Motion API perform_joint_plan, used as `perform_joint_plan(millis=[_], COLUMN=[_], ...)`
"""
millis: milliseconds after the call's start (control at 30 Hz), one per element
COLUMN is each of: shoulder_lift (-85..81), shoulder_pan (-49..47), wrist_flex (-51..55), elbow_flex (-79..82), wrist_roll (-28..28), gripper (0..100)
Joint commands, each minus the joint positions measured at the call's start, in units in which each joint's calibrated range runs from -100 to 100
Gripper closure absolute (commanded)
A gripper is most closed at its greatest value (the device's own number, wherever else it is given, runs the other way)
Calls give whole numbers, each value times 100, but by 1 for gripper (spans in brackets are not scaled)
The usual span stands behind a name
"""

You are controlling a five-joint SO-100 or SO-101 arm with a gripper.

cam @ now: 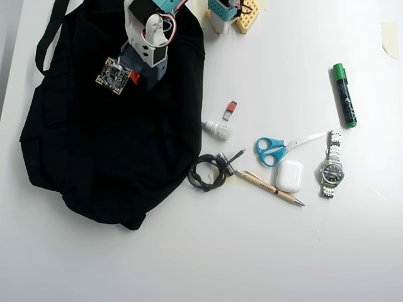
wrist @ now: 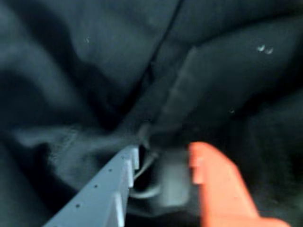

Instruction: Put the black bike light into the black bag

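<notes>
Wrist view, closest in: gripper (wrist: 163, 182) with a grey finger on the left and an orange finger on the right, narrow gap between them. A small dark greyish lump, the bike light (wrist: 173, 182), sits in that gap with a thin loop curling off its left side, likely the strap. View is blurred, so no red lens can be made out; fingers look closed onto it. Right behind is black bag (wrist: 71, 71) fabric, folded and creased, filling the whole picture. A fold or seam runs up from the fingertips; cannot tell if it is the bag opening.

Overhead view: arm hangs over the upper part of the bag (cam: 94, 157), fingers partly hidden under the wrist. No light lies among the loose items on the table, which fits it being carried.

Judgement: pickup and carry are done, light is over or touching the bag. What is left is dropping it inside and pulling back. Whether it is truly inside the opening is unclear.

Room: bag spreads wide below and left of the arm, with soft edges and a shoulder strap (cam: 50, 31) at top left. To the right, well apart from the arm: USB stick (cam: 230, 110), small white bottle (cam: 217, 130), coiled cable (cam: 211, 170), scissors (cam: 277, 150), pen (cam: 271, 187), earbud case (cam: 289, 175), watch (cam: 332, 167), marker (cam: 344, 94). Straight up is clear.
</notes>
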Motion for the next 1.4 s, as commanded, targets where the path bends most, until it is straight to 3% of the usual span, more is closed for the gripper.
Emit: perform_joint_plan(millis=[0,67,200,367,433,567,833,967,1367], shoulder_lift=[-75,-141,-191,-805,-1693,-2822,-4174,-5021,-8448], shoulder_pan=[130,71,-603,-1859,-2697,-4223,-5143,-5285,-5232], wrist_flex=[-87,-70,869,2308,2428,2437,2359,2153,-845], elbow_flex=[-121,-130,-1298,-3266,-3248,-3176,-1775,-849,4281], wrist_roll=[32,32,-41,-435,-802,-838,-844,-1163,-1169], gripper=[76,58,55,72,79,94,95,98,98])
